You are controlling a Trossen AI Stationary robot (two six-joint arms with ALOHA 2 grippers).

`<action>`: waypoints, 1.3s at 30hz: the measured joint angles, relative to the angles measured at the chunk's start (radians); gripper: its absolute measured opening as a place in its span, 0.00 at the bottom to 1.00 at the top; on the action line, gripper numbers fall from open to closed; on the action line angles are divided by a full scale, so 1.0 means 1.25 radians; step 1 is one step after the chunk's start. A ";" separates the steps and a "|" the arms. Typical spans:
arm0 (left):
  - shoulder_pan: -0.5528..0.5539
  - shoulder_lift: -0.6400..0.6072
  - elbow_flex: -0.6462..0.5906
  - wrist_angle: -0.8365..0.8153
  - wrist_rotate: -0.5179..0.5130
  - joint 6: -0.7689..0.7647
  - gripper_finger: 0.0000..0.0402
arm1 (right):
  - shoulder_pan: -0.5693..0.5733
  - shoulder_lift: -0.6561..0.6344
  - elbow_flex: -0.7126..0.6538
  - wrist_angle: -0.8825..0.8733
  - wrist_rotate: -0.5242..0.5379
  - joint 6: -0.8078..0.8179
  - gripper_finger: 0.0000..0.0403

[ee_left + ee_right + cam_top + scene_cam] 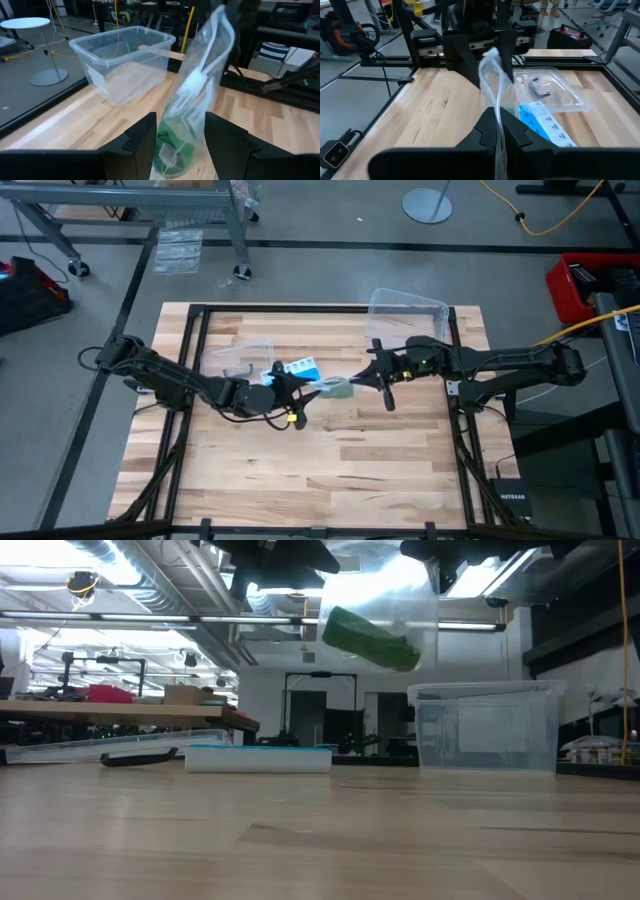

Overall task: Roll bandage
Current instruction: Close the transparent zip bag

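Observation:
The green bandage lies bunched inside a small clear plastic bag, which is held in the air between my two grippers over the middle of the table. My left gripper has its fingers on either side of one end of the bag's top edge. My right gripper is shut on that edge's other end. In the low view the bag hangs well above the tabletop, with the bandage tilted inside it. My left gripper has one end of the bag's top edge between its two fingers, coming level from the table's left. The green bandage inside hangs below the fingers. The bag is clear of the table and runs away toward the other arm. My right gripper pinches the bag's thin empty end between its two fingers, coming level from the table's right. The plastic is flattened to a narrow fold there. The rest of the bag stretches away to the left gripper, clear of the table.
A clear plastic box stands at the table's far right. Its flat clear lid lies at the far left with a small dark thing on it. A blue and white pill organizer lies beside the lid. The near half of the table is bare wood.

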 joint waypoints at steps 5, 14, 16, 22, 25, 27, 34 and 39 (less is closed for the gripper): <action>0.013 0.000 0.000 0.000 0.000 0.001 0.39 | 0.000 0.000 0.000 0.002 -0.011 0.000 0.01; 0.007 0.000 0.000 0.022 0.000 0.041 0.34 | 0.000 0.000 0.000 -0.007 -0.014 0.001 0.01; 0.002 0.000 0.000 0.034 0.000 0.063 0.31 | 0.000 0.000 0.000 -0.011 -0.014 0.001 0.01; -0.006 0.000 0.000 0.041 0.003 0.079 0.23 | 0.000 0.000 0.000 -0.010 -0.014 0.001 0.01; -0.005 0.000 0.000 0.038 0.024 0.076 0.19 | 0.000 0.000 0.000 -0.005 -0.014 0.001 0.01; -0.005 0.000 0.000 0.038 0.035 0.076 0.15 | 0.000 0.000 0.000 -0.001 -0.014 0.001 0.01; -0.005 0.000 0.000 0.038 0.036 0.067 0.01 | 0.000 0.000 0.000 0.000 -0.014 -0.003 0.01; -0.005 0.000 0.000 0.038 0.036 0.043 0.00 | 0.000 0.000 0.000 0.000 -0.007 -0.005 0.01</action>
